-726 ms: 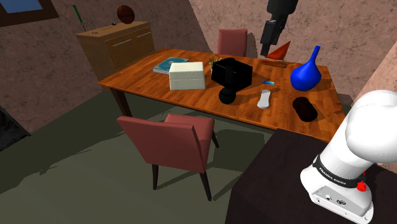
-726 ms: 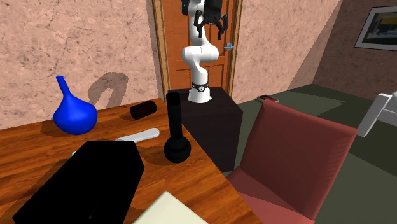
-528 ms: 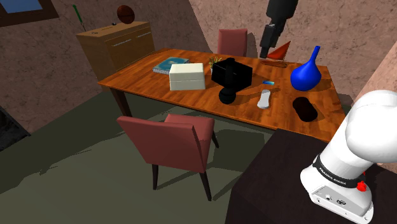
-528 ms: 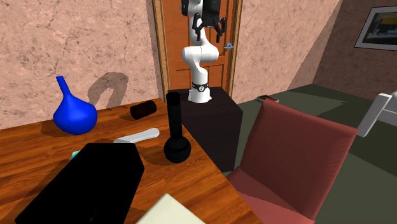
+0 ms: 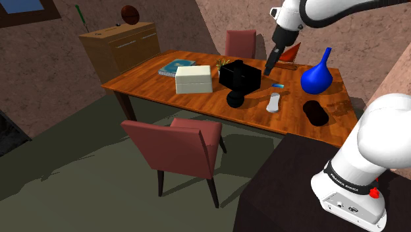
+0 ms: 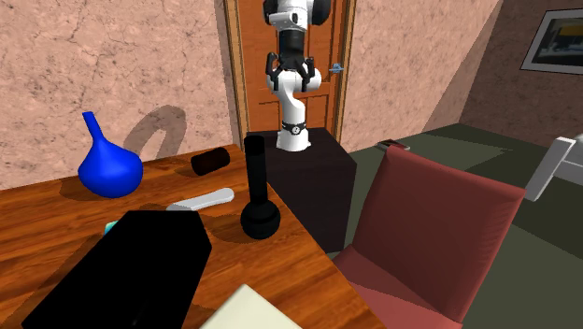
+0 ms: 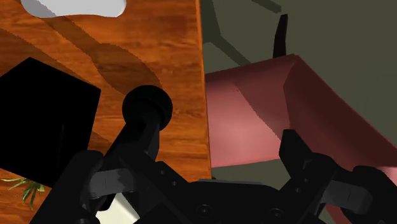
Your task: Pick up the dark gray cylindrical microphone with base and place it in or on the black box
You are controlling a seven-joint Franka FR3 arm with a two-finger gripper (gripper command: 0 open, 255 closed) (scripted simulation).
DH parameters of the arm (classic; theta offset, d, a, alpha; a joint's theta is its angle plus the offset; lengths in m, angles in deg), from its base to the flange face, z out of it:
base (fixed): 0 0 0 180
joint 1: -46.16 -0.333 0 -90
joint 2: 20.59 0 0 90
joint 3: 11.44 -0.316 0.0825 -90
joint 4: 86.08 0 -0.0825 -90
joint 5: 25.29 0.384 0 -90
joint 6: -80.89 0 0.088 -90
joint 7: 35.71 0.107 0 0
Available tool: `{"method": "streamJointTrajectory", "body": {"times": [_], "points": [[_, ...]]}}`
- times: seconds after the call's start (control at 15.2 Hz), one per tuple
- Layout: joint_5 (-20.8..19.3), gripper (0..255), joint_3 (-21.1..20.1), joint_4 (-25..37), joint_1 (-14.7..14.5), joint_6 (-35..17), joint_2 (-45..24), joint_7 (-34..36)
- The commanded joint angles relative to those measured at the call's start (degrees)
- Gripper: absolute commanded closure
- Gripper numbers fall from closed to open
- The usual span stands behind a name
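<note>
arm (image 5: pixel 329 9) reaches over table (image 5: pixel 151 83), end effector (image 5: pixel 270 68) splayed above microphone (image 5: pixel 236 97)

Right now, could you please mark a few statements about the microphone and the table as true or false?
1. The microphone stands upright on the table. True.
2. The fingers are shut on the microphone. False: they are open and hold nothing.
3. The microphone is inside the black box. False: it stands on the table beside the black box.
4. A blue vase stands on the table. True.
</note>
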Motion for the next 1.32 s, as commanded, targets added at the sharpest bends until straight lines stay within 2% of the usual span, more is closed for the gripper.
{"method": "streamJointTrajectory", "body": {"times": [0.0,0.33,0.53,0.73,0.86,0.92,0.99,1.06,1.12,1.19,1.25], "points": [[-0.83,0,2.54,-2.53,0.21,-6.02,-1.20,-2.62],[-1.52,0,9.68,-6.08,-0.65,-21.75,-8.48,-9.66],[-0.02,0,15.05,-6.47,-3.05,-31.22,-14.68,-15.14],[4.63,0,22.40,-5.54,-8.61,-40.14,-21.65,-22.81],[10.92,0,29.63,-4.15,-15.59,-45.41,-26.35,-30.29],[15.57,0,34.55,-3.17,-20.76,-47.72,-28.61,-35.18],[21.56,0,40.77,-1.95,-27.53,-49.71,-30.77,-41.14],[29.10,0,48.91,-0.38,-36.48,-51.26,-32.79,-48.37],[38.32,0,59.88,1.66,-48.46,-52.22,-34.69,-56.98],[47.40,0,75.73,4.05,-65.17,-52.66,-35.95,-65.60],[50.55,0,91.80,5.99,-81.45,-53.92,-34.52,-69.90]]}}
